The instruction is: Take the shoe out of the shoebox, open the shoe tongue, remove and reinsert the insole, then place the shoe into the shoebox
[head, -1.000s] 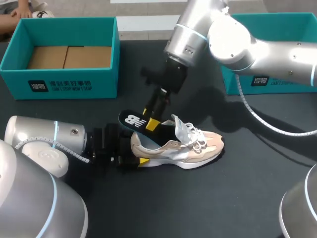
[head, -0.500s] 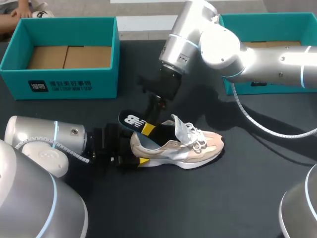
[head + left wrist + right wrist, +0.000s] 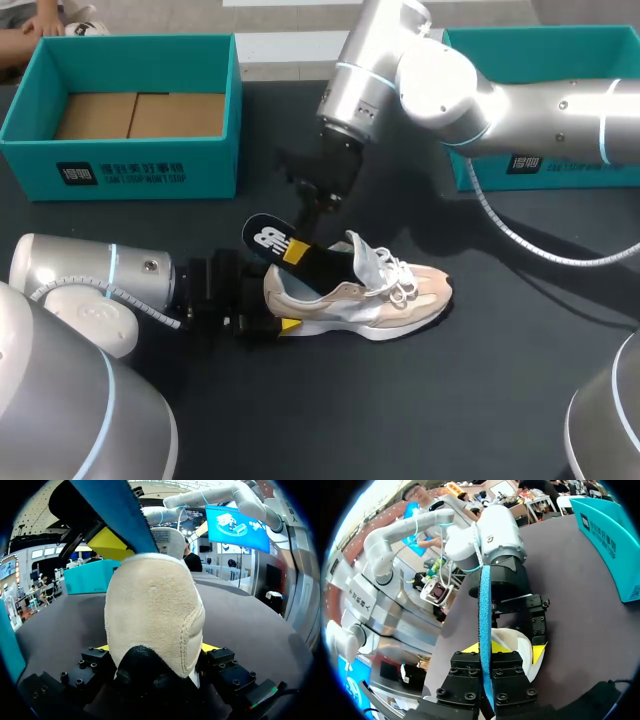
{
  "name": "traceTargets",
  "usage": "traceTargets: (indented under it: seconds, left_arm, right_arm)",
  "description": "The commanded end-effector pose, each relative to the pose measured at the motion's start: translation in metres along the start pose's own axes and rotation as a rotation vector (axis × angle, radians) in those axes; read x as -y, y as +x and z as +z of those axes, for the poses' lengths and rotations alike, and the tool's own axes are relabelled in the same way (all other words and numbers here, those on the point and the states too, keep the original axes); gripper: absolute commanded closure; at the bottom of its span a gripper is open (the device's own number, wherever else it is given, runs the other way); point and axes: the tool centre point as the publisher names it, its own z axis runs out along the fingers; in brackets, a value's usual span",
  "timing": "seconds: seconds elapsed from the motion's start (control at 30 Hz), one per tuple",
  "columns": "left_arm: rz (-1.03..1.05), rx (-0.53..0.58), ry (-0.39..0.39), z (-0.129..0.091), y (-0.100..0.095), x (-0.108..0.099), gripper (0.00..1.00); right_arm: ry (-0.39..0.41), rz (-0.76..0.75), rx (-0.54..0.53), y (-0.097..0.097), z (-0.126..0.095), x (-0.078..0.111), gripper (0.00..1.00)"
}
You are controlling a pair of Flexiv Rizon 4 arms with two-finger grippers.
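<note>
A beige and white shoe (image 3: 365,296) lies on its sole on the black table, toe to the right. My left gripper (image 3: 268,310) holds its heel (image 3: 155,605), one yellow tip against each side. The black insole (image 3: 267,238), blue underneath (image 3: 117,510), sticks up and to the left out of the shoe's opening. My right gripper (image 3: 297,252) comes down from above and is shut on it; in the right wrist view the insole (image 3: 484,600) stands edge-on between the yellow tips of that gripper (image 3: 486,650). The white tongue and laces (image 3: 378,265) stand up ahead of the opening.
An open teal shoebox (image 3: 150,172) with a cardboard bottom stands at the back left. A second teal box (image 3: 545,165) sits at the back right under my right arm. Bare black table lies in front of and to the right of the shoe.
My right gripper has closed on the insole and its arm has shifted slightly left. The left arm and the shoe have stayed put.
</note>
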Motion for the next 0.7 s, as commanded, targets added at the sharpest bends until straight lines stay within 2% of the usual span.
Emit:
traceTargets:
  seconds: [0.03,0.07,0.13,0.17,0.2,0.37,0.4,0.7]
  left_arm:
    - [0.000,0.002,0.000,0.002,0.001,-0.003,1.00]
    - [0.000,0.002,0.000,0.002,0.001,-0.003,1.00]
    - [0.000,0.002,0.000,0.002,0.001,-0.003,1.00]
    - [0.000,0.002,0.000,0.002,0.001,-0.003,1.00]
    - [0.000,0.002,0.000,0.002,0.001,-0.003,1.00]
    - [0.000,0.002,0.000,0.002,0.001,-0.003,1.00]
    - [0.000,0.002,0.000,0.002,0.001,-0.003,1.00]
    - [0.000,0.002,0.000,0.002,0.001,-0.003,1.00]
  right_arm:
    - [-0.061,-0.011,0.043,0.002,-0.007,-0.005,1.00]
    - [-0.094,-0.020,0.075,0.004,-0.014,-0.011,1.00]
    - [-0.107,-0.030,0.108,0.007,-0.025,-0.017,1.00]
    - [-0.151,-0.047,0.139,0.010,-0.035,-0.024,1.00]
    - [-0.151,-0.061,0.156,0.013,-0.041,-0.031,1.00]
    - [-0.299,-0.092,0.274,0.024,-0.071,-0.067,1.00]
    - [-0.339,-0.066,0.355,0.026,-0.080,-0.073,1.00]
    - [-0.339,-0.066,0.355,0.026,-0.080,-0.073,1.00]
